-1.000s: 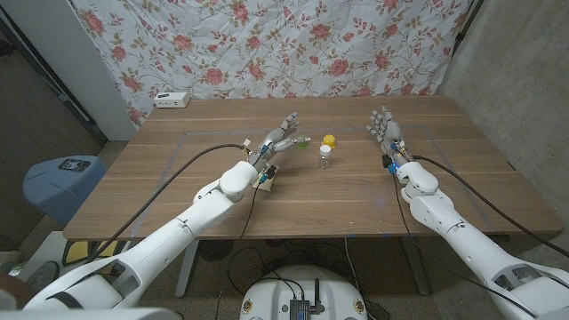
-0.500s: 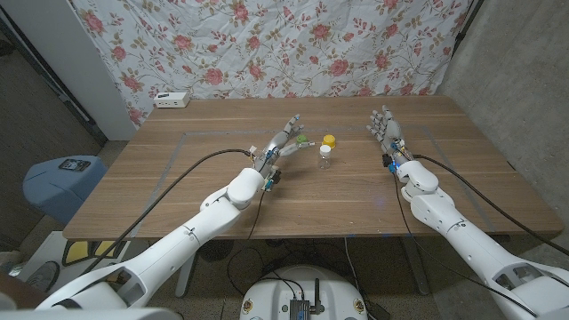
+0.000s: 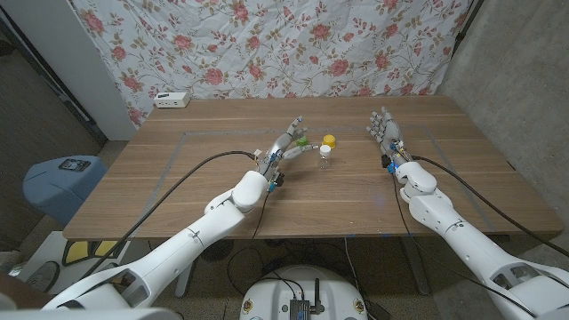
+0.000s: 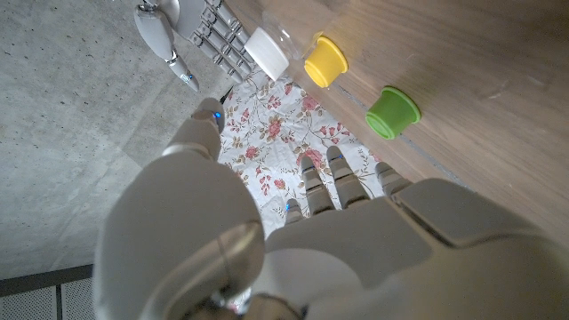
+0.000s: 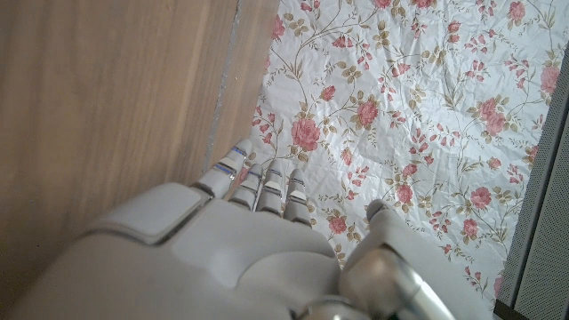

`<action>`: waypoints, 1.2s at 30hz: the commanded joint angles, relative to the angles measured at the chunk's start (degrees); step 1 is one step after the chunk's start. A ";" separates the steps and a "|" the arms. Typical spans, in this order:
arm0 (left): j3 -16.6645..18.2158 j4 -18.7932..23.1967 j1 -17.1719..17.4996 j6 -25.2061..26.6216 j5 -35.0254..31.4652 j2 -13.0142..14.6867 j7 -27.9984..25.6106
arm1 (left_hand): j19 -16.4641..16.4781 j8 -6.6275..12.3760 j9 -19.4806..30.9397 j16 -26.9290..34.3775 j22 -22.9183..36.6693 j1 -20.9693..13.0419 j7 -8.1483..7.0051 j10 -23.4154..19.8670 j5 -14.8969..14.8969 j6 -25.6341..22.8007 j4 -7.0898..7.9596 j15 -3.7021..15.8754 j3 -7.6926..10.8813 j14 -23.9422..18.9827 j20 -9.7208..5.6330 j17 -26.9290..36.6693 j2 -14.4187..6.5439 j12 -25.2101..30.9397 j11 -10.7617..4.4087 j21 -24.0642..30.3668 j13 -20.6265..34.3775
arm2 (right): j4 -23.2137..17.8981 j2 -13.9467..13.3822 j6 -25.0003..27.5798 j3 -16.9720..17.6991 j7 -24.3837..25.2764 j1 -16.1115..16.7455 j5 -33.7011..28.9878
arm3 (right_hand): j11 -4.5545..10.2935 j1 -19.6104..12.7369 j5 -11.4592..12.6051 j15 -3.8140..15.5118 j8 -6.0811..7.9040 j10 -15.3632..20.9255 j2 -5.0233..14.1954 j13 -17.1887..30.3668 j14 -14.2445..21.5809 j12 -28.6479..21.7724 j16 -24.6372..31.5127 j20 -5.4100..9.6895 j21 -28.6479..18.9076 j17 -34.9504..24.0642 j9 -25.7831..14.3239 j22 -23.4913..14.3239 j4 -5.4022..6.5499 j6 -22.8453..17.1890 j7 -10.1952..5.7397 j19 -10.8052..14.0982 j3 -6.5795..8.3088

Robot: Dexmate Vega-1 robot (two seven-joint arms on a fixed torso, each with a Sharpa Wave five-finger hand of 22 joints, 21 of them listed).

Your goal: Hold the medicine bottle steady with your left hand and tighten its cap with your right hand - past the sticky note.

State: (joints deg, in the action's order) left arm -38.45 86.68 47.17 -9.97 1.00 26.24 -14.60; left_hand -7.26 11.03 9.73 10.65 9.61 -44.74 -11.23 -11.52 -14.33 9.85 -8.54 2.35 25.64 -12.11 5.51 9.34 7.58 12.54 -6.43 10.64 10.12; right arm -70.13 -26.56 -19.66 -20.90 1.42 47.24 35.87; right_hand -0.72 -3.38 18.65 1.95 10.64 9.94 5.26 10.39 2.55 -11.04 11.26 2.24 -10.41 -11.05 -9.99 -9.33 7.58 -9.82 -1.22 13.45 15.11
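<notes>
Your left hand (image 3: 286,145), fingers spread and empty, has advanced toward the medicine bottle (image 3: 325,157), now just beside it; the grasp remains to be made. Your right hand (image 3: 386,130) waits apart, spread, well right of the bottle.

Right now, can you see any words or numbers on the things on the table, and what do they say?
No text can be read.
Medicine bottle: any label is too small to tell.
Yellow cap and green cap: plain, no writing shows.
White box at the table's far edge: dark marks, too small to read.
</notes>
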 commanded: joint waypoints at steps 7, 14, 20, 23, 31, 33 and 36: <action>-1.65 -2.81 -1.36 0.25 -2.14 -1.27 -0.27 | 1.44 -0.15 0.26 -0.15 -0.03 -2.15 2.40 -1.07 0.25 3.31 -0.50 4.25 -0.99 -1.00 0.95 0.06 0.34 -0.56 0.26 0.41 0.17 | 1.17 0.44 -0.72 0.02 0.60 -0.47 -0.41 | 0.13 0.41 0.35 1.23 0.19 0.38 0.69 0.20 0.50 -0.10 0.12 3.66 -0.29 -0.17 -0.14 -0.21 0.15 -0.22 -0.47 0.01 0.18; -2.48 -4.04 -2.53 0.20 -1.47 -1.62 1.99 | 1.84 -0.49 0.27 -0.46 -0.01 -2.00 4.65 -0.27 0.01 4.13 -0.31 2.82 -2.72 -0.44 2.44 0.10 1.85 -1.15 1.74 0.24 0.23 | 2.40 0.92 -1.32 0.07 0.18 -0.85 -0.16 | 0.06 0.43 0.37 1.17 0.20 0.33 0.68 0.20 0.47 -0.07 0.10 3.57 -0.27 -0.17 -0.14 -0.21 0.16 -0.28 -0.49 -0.06 0.17; -2.90 -4.71 -3.21 0.11 -0.96 -1.82 3.30 | 1.89 -0.56 0.29 -0.53 0.00 -1.56 5.90 0.13 -0.61 4.44 -0.09 1.88 -4.01 -0.13 3.36 0.13 2.59 -1.33 2.64 0.12 0.28 | 2.95 1.14 -1.83 0.16 0.17 -0.93 -0.16 | 0.25 0.44 0.39 1.15 0.17 0.27 0.67 0.20 0.47 -0.03 0.09 3.51 -0.26 -0.17 -0.14 -0.21 0.16 -0.26 -0.58 -0.11 0.16; -3.02 -4.86 -3.43 0.14 -0.75 -1.80 3.81 | 1.92 -0.54 0.29 -0.45 0.01 -1.45 5.95 -0.04 -0.85 4.43 -0.05 1.97 -4.41 -0.30 3.31 0.13 2.75 -1.27 2.57 0.11 0.29 | 3.08 1.21 -1.95 0.22 0.22 -0.88 -0.09 | 0.05 0.45 0.40 1.14 0.18 0.39 0.66 0.20 0.48 -0.07 0.09 3.42 -0.26 -0.17 -0.14 -0.21 0.16 -0.31 -0.57 -0.12 0.15; -3.37 -4.96 -3.85 0.73 -0.56 -1.48 4.93 | 1.50 -0.47 0.30 -0.29 0.02 -1.48 5.76 -0.65 -1.63 4.40 0.04 3.38 -5.65 -0.86 2.15 0.13 2.64 -1.11 1.41 -0.12 0.30 | 3.37 1.42 -2.33 0.33 0.56 -0.82 -0.15 | -0.08 0.45 0.42 1.14 0.17 0.34 0.65 0.20 0.49 -0.04 0.08 3.37 -0.25 -0.17 -0.14 -0.21 0.16 -0.33 -0.65 -0.17 0.14; -3.46 -5.13 -3.98 0.64 -0.57 -1.47 5.12 | 1.43 -0.41 0.29 -0.27 0.02 -1.80 6.02 -0.87 -1.86 4.31 0.01 3.89 -5.92 -1.03 1.35 0.13 2.35 -1.08 0.86 -0.14 0.29 | 3.46 1.49 -2.51 0.36 0.59 -0.82 -0.15 | 0.01 0.46 0.43 1.11 0.17 0.33 0.65 0.20 0.49 -0.03 0.08 3.34 -0.26 -0.17 -0.14 -0.22 0.16 -0.34 -0.65 -0.16 0.14; -3.75 -5.15 -4.23 0.81 -1.13 -1.32 5.19 | 1.30 -0.37 0.27 -0.23 0.00 -2.50 5.60 -1.62 -2.16 4.30 -0.05 4.80 -6.30 -1.42 0.32 0.11 1.86 -0.93 0.13 -0.17 0.26 | 3.55 1.60 -2.76 0.40 0.69 -0.77 -0.18 | -0.07 0.46 0.44 1.11 0.17 0.40 0.65 0.20 0.49 -0.05 0.07 3.28 -0.25 -0.17 -0.14 -0.22 0.16 -0.37 -0.74 -0.19 0.13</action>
State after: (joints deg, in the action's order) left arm -41.50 82.01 43.77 -9.54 0.13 24.66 -10.80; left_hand -5.98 10.76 9.73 10.15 9.61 -46.04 -5.80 -12.76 -16.01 9.96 -8.57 2.23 19.68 -12.84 6.60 9.35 9.75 11.20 -5.63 10.64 10.28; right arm -67.11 -25.34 -21.69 -20.67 1.77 46.46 35.69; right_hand -0.71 -3.32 18.86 1.95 10.64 9.93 5.31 10.40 2.54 -11.04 11.26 2.24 -10.41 -11.06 -9.99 -9.48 7.58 -10.03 -1.43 13.45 15.11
